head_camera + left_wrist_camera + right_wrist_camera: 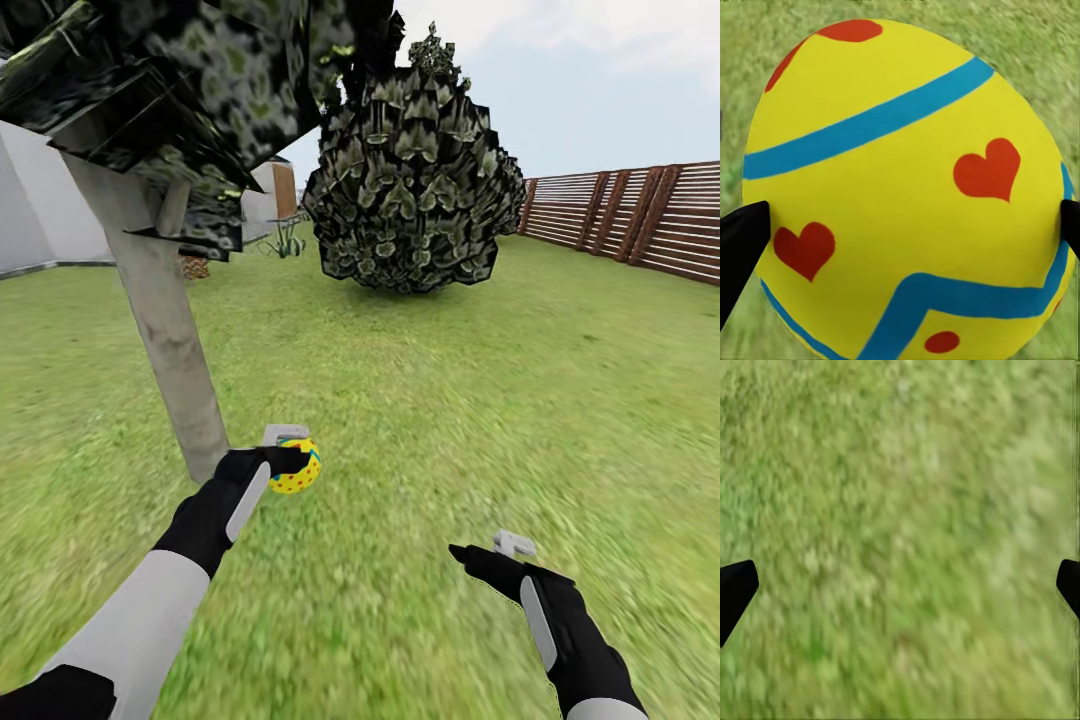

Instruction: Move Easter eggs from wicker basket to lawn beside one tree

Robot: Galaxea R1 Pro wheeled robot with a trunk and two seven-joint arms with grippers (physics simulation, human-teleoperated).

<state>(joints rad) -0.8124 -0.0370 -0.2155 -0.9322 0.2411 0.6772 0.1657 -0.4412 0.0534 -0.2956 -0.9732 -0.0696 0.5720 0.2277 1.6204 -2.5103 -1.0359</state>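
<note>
Between the black fingers of the left gripper (290, 462), one Easter egg (296, 468) is pinched, held above the lawn (450, 400) just beside the foot of the pale grey tree (165, 330). The egg sits at the tip of the gripper, on the side away from the trunk, and whether it touches the grass cannot be told from the head view. In the left wrist view the egg (907, 187) shows a fingertip (739, 247) pressed against one flank and another at the opposite edge. It is bright yellow with blue bands, a blue zigzag and red hearts; its narrower end tilts toward the picture's upper left, so the long axis runs slantwise across the fingers rather than along them. Only this one egg is in sight.

The right gripper (490, 550) hangs over bare grass, well apart from the egg and the tree, its fingers spread with nothing between them; in the right wrist view the two dark fingertips (735, 585) stand at opposite edges over blurred green.

Farther off stand a second tree (415, 180) with dense dark foliage, a brown slatted fence (630, 215) and a white house wall (40, 215).
</note>
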